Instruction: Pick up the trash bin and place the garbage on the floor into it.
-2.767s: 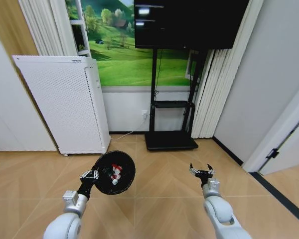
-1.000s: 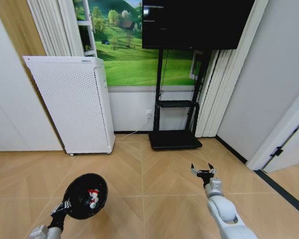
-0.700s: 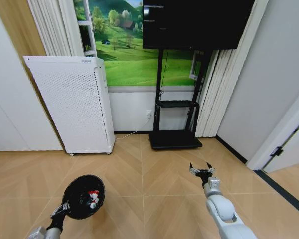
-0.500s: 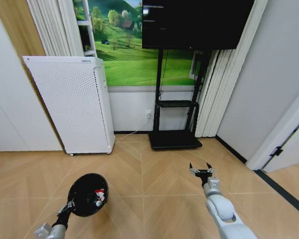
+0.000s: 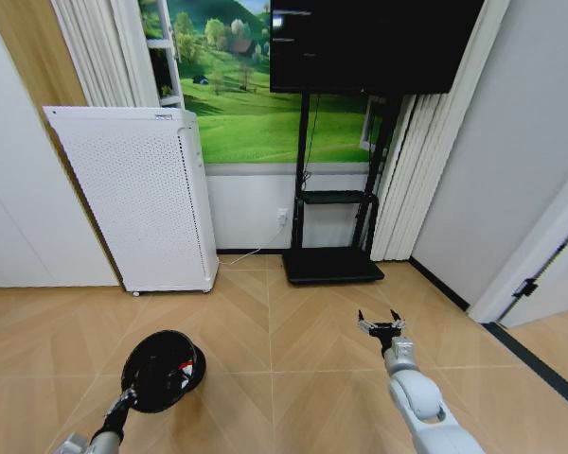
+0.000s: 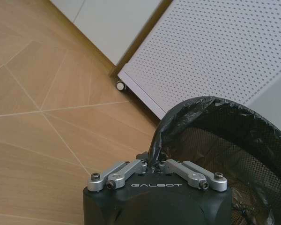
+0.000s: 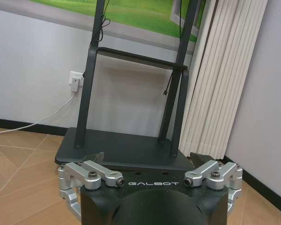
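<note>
Trash bin (image 5: 161,370): black mesh, black liner. Floor (image 5: 293,331): light brown herringbone parquet. Appliance (image 5: 137,194): white, perforated.

Both arms are glossy white with rounded shells, narrowing to silver metal wrist collars. The left gripper (image 6: 155,165) and the right gripper (image 7: 149,174) share one build: a black housing printed "GALBOT" in white letters, silver aluminium finger links joined by dark hex screws, and dark fingertips. The left wrist carries the black-and-silver gripper, clamped on the bin rim.

L tool (image 5: 131,393) clamped low-left, R tool (image 5: 379,324) spread, forward.
</note>
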